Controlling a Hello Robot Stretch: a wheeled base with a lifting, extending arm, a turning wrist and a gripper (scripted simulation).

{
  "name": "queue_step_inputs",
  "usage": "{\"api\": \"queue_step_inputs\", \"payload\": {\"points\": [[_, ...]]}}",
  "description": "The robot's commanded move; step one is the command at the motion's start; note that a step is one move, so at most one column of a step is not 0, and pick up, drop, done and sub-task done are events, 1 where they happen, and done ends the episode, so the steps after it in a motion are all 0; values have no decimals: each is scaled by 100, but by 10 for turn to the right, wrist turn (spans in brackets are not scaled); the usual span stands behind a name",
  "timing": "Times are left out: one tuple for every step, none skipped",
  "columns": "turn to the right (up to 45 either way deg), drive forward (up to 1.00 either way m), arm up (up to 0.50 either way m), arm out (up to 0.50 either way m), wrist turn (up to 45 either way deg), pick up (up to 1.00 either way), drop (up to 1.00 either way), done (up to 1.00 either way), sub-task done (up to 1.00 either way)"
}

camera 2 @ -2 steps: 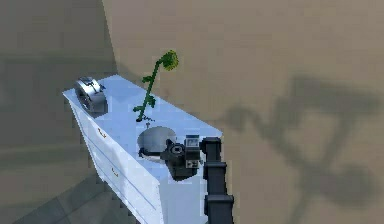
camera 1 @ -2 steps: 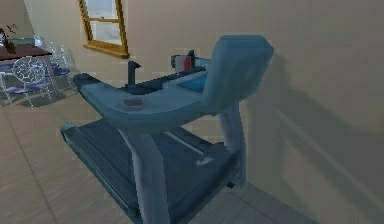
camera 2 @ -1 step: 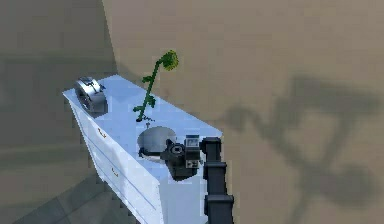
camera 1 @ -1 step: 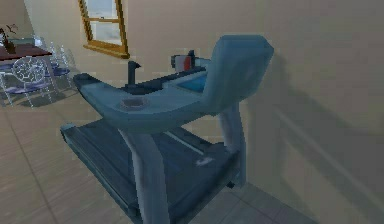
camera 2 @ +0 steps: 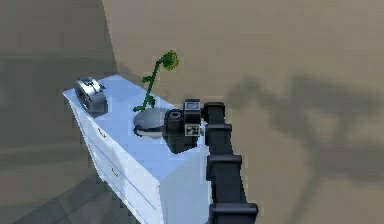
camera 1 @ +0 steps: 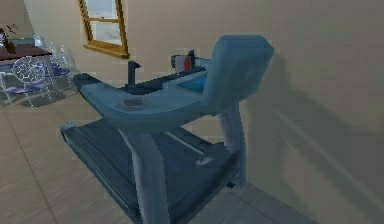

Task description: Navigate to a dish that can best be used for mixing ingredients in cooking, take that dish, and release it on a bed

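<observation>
- Scanning from the left, we see a white dresser [camera 2: 115, 165] carrying a leggy plant [camera 2: 152, 82].
- Right of the plant, a grey rounded dish [camera 2: 147, 122] lies on the dresser top. We judge it stiff, light and slick, best taken by its rim.
- Just right of it sits the gripper [camera 2: 170, 128]; we cannot tell whether it holds anything.

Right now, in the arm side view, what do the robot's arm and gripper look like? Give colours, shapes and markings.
The arm is a dark, square-sided bar made of blocky segments. At its far end stand small white squares with black marks. Left of them, the gripper has a dark, boxy body.
</observation>
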Motion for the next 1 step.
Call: {"api": "queue_step_inputs", "payload": {"points": [[0, 0, 10, 0, 0, 0, 0, 0, 0]]}}
